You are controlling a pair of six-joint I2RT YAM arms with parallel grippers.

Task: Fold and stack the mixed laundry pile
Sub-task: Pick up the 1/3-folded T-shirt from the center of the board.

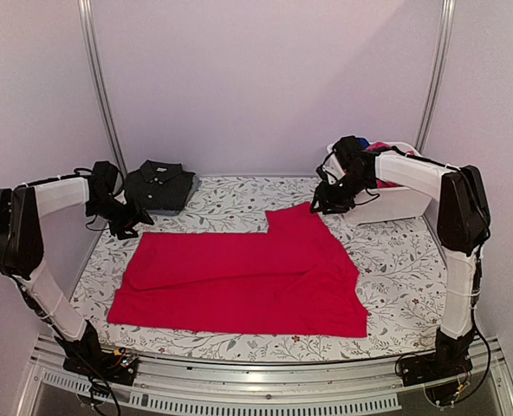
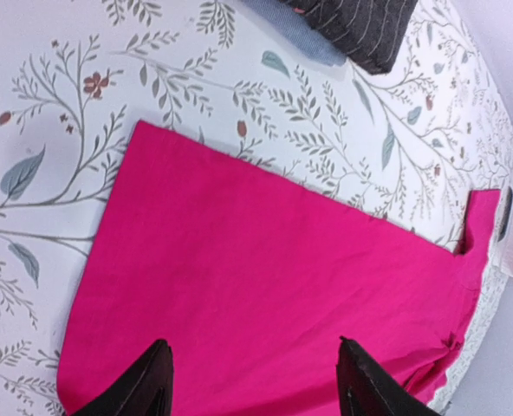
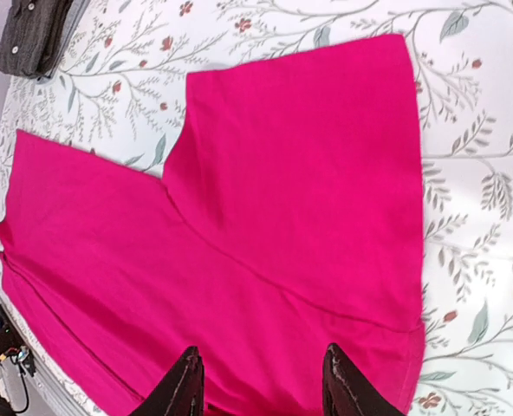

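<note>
A large magenta-pink garment (image 1: 239, 277) lies spread flat mid-table, with one flap reaching toward the back right; it also shows in the left wrist view (image 2: 265, 260) and the right wrist view (image 3: 265, 217). A dark charcoal buttoned polo (image 1: 159, 186) lies folded at the back left, its edge showing in both wrist views (image 2: 365, 26) (image 3: 31, 35). Bits of red (image 1: 383, 146) and blue (image 1: 363, 141) cloth show in the white tub. My left gripper (image 1: 128, 225) (image 2: 252, 347) is open and empty over the garment's back left corner. My right gripper (image 1: 320, 206) (image 3: 261, 351) is open and empty over its back right flap.
The white plastic tub (image 1: 399, 204) stands at the back right, just behind the right gripper. A floral leaf-patterned cloth (image 1: 395, 260) covers the table. White walls and metal posts close in the back and the sides.
</note>
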